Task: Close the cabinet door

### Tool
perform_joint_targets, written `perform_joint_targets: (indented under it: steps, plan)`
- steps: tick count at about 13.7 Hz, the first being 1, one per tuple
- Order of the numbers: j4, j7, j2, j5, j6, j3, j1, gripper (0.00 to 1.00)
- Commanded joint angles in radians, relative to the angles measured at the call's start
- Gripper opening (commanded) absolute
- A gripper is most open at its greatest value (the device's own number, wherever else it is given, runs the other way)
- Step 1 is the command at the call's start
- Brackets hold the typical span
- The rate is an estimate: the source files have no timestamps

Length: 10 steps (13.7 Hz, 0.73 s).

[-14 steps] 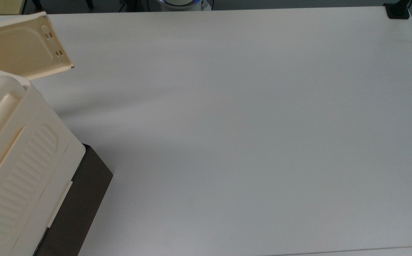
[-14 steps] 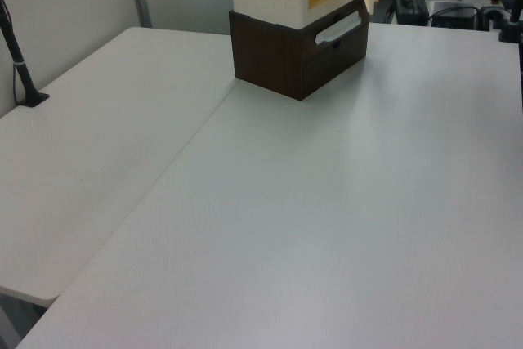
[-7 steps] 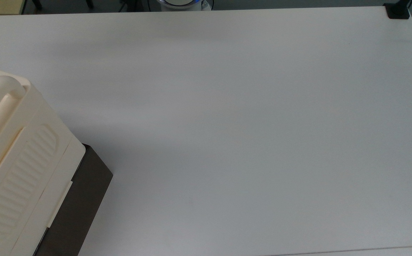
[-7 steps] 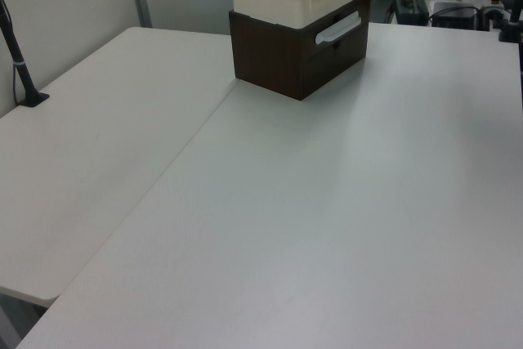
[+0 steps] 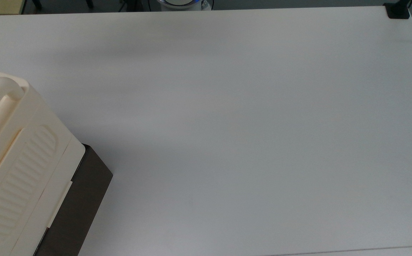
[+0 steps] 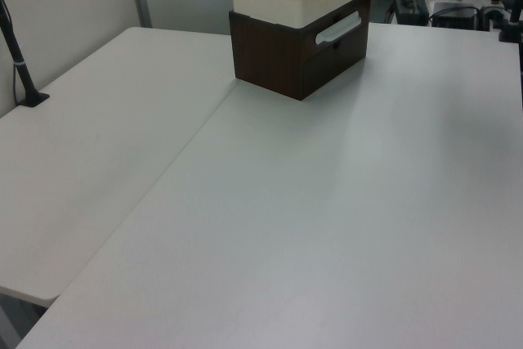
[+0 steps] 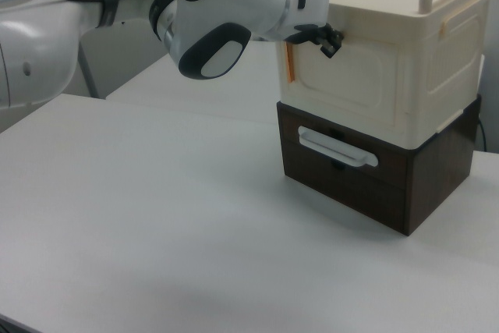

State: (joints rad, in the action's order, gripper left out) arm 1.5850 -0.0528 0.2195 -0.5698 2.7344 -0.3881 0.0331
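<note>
- Since a second ago, the cabinet door (image 7: 348,87) has swung in from standing wide open at the top view's upper left, and it now lies flush against the cream cabinet (image 7: 405,60).
- You can see a thin orange strip (image 7: 289,62) showing along the door's free edge, at the right view's left; I judge that the door is shut.
- Your gripper (image 7: 321,37) sits at the door's upper corner in the right view, touching or just beside the panel. The jaws are closed.
- You are in the last part of the closing step, as I read it: the swing is done and only moving the gripper away remains.
- Next, move the gripper away from the closed door.
- Keep the move gentle: the cream cabinet stands stacked on the dark brown drawer unit (image 7: 374,173) on the surface (image 7: 156,216) and might shift.
</note>
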Motion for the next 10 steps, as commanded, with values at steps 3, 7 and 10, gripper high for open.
perform_joint_targets:
  steps: [3,7,10]
  plan:
    - [-0.01,-0.068,-0.002,0.014,-0.118,0.026,0.005,0.0]
    - [-0.011,-0.11,-0.072,0.177,-0.44,0.028,-0.002,0.0]
    - [-0.011,-0.102,-0.123,0.365,-0.658,0.125,0.005,0.0]
